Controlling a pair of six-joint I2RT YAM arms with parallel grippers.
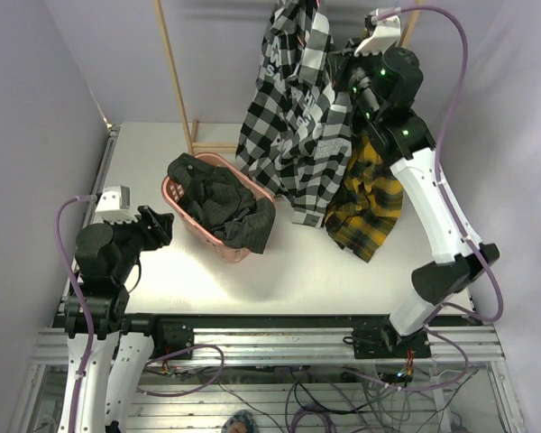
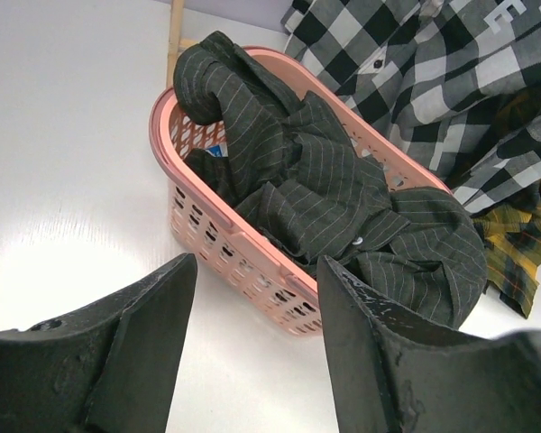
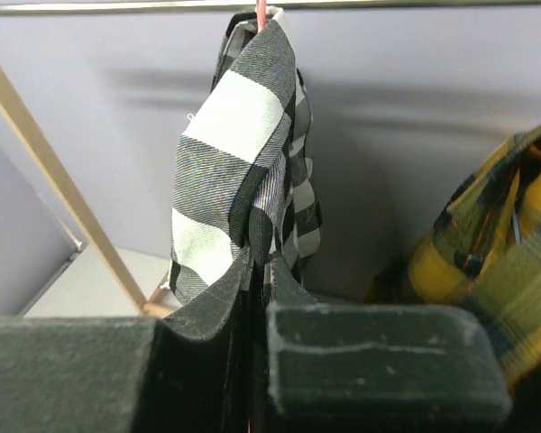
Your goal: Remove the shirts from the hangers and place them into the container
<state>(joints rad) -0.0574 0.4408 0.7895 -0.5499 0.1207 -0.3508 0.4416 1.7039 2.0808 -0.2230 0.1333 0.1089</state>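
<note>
The black-and-white check shirt (image 1: 293, 117) hangs from the rack by a pink hanger whose hook (image 3: 261, 13) shows at the top. My right gripper (image 1: 341, 79) (image 3: 260, 262) is raised beside it and shut on a fold of its fabric (image 3: 230, 171). The yellow-and-black plaid shirt (image 1: 365, 203) (image 3: 491, 271) hangs just to the right. The pink container (image 1: 201, 236) (image 2: 162, 149) stands on the table with a dark charcoal garment (image 1: 221, 203) (image 2: 325, 194) piled in it. My left gripper (image 1: 158, 225) (image 2: 257, 271) is low and left of the container, open and holding nothing.
A wooden rack pole (image 1: 176, 72) (image 3: 68, 194) slants up behind the container, and a rail (image 3: 117, 6) runs across the top. The check shirt's hem (image 2: 433, 72) hangs close to the right of the container. The white tabletop (image 1: 343, 280) lies in front.
</note>
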